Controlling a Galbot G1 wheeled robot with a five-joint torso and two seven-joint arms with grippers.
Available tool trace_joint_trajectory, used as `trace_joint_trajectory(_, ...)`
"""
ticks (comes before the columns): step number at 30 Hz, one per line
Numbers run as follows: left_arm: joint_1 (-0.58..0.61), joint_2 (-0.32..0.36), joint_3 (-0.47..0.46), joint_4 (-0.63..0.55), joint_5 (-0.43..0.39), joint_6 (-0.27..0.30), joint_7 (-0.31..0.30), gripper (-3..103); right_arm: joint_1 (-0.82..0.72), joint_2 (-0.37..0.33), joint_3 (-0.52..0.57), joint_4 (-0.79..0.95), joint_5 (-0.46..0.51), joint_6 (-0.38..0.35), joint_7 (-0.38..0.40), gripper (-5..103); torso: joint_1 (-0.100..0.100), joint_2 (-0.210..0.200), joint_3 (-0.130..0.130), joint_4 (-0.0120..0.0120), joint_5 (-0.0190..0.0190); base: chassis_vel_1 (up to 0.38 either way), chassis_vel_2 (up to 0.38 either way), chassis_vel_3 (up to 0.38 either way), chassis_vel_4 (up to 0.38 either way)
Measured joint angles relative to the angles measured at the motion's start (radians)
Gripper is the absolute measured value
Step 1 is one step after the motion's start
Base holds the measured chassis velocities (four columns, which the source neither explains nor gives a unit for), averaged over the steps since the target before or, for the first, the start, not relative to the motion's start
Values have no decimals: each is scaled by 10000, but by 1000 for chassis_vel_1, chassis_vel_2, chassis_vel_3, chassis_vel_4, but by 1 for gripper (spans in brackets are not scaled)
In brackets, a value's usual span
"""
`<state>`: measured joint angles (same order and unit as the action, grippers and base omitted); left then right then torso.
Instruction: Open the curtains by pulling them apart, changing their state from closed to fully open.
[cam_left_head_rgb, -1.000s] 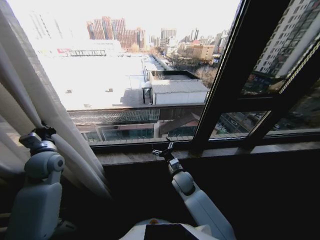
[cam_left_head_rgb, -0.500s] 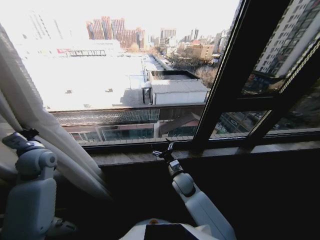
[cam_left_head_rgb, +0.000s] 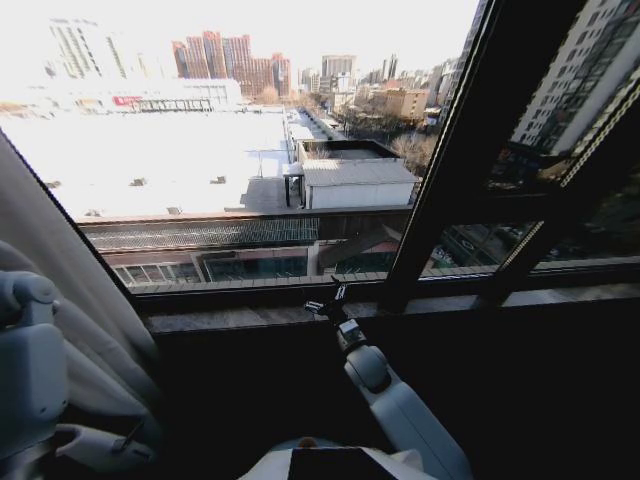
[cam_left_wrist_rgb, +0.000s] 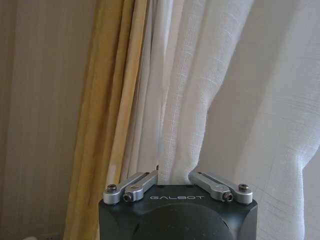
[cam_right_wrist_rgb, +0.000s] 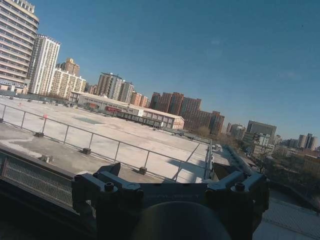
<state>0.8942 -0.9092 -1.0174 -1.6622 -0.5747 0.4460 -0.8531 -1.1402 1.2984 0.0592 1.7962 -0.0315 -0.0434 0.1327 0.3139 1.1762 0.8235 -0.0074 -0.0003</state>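
The curtains (cam_left_head_rgb: 60, 290) are bunched at the window's far left, leaving most of the glass bare. In the left wrist view, pleated sheer white fabric (cam_left_wrist_rgb: 210, 100) hangs beside a yellow-cream panel (cam_left_wrist_rgb: 112, 100). A fold of the white cloth runs down into my left gripper (cam_left_wrist_rgb: 173, 176), which is shut on it. My left arm (cam_left_head_rgb: 25, 370) sits low at the left edge of the head view. My right gripper (cam_left_head_rgb: 325, 300) hovers open just above the windowsill, holding nothing and well away from the fabric.
Dark window frame bars (cam_left_head_rgb: 440, 170) slant up right of centre. The stone windowsill (cam_left_head_rgb: 450, 305) runs across below the glass, above a dark wall. A plain wall (cam_left_wrist_rgb: 35, 110) lies beyond the yellow-cream panel. Rooftops and towers lie outside.
My left arm has swung further left with the curtain in its grip, drawing the fabric off the glass and uncovering more window. The right arm has stayed still.
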Motion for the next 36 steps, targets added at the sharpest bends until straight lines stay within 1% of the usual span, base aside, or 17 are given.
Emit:
trace_joint_trajectory(1, 129, -35, 64, -209, 60, 62, 322, -1, 17, 35, -4, -38, 0, -3, -1, 100, 0, 0, 0, 3, 0, 0, 0, 0, 0)
trace_joint_trajectory(3, 225, -63, 122, -370, 117, 76, 519, 2, 29, 60, -11, -74, -1, -5, -2, 100, 0, 0, 0, 3, 0, 0, 0, 0, 0)
trace_joint_trajectory(4, 463, -150, 226, -778, 186, 157, 978, 7, 44, 116, -24, -134, -6, -7, -3, 100, 0, -1, 0, -1, 1, 0, 0, 0, 0)
trace_joint_trajectory(6, 548, -191, 255, -932, 195, 213, 1144, 12, 48, 138, -28, -159, -8, -9, -3, 100, 0, 0, 0, -1, 1, 0, 0, 0, 0)
trace_joint_trajectory(9, 1424, -438, 407, -2227, 181, 696, 2926, 28, 78, 222, -35, -240, -12, -23, -4, 100, 0, 0, -1, -1, 3, 0, 0, 0, 0)
trace_joint_trajectory(10, 1570, -465, 414, -2397, 182, 734, 3256, 28, 83, 224, -29, -247, -10, -27, -4, 100, 0, 0, -2, -2, 5, 0, 0, 0, 0)
trace_joint_trajectory(11, 1570, -465, 414, -2397, 182, 734, 3256, 28, 83, 224, -29, -247, -10, -27, -4, 100, 0, 0, -2, -2, 5, 0, 0, 0, 0)
trace_joint_trajectory(12, 2086, -533, 441, -2941, 226, 794, 4366, 34, 105, 214, 0, -292, 5, -44, -2, 100, 0, 0, -2, -1, 4, 0, 0, 0, 0)
trace_joint_trajectory(13, 2360, -540, 487, -3203, 237, 797, 4792, 40, 119, 187, 8, -329, 56, -56, 0, 100, -1, 0, -2, -1, 4, 0, 0, 0, 0)
trace_joint_trajectory(17, 3217, -439, 613, -3790, 242, 776, 5696, 56, 243, -5, -40, -380, 380, -251, 28, 100, -1, 0, -2, -2, 4, 0, 0, 0, 0)
trace_joint_trajectory(18, 3404, -404, 631, -3896, 237, 741, 5804, 56, 272, -55, -60, -369, 472, -325, 36, 100, 0, 0, -1, -2, 5, 0, 0, 0, 0)
trace_joint_trajectory(21, 4419, -326, 586, -4514, 184, 681, 5978, 72, 469, -342, -154, -192, 1018, -682, 178, 100, -1, 0, -2, 4, 5, 0, 0, 0, 0)
trace_joint_trajectory(24, 4843, -357, 596, -4842, 154, 689, 5968, 77, 481, -514, -92, -129, 1283, -754, 223, 100, -1, 0, -2, 3, 7, 0, 0, 0, 0)
trace_joint_trajectory(25, 4991, -395, 616, -4966, 151, 689, 5947, 83, 480, -591, -23, -116, 1374, -760, 238, 100, -2, 0, -2, 0, 6, 0, 0, 0, 0)
trace_joint_trajectory(28, 5436, -758, 673, -5434, 85, 668, 5396, 97, 500, -872, 207, -64, 1842, -808, 258, 100, -2, 1, -2, -1, 6, 0, 0, 0, 0)
trace_joint_trajectory(33, 5575, -1418, 676, -5863, -14, 682, 4739, 100, 554, -1132, 476, 241, 2569, -1408, 259, 100, -2, 0, -2, -3, 6, 0, 0, 0, 0)
trace_joint_trajectory(36, 5580, -1895, 529, -6083, 1, 765, 4691, 100, 591, -1290, 617, 416, 2864, -1659, 263, 100, -2, 0, -2, 0, 4, 0, 0, 0, 0)
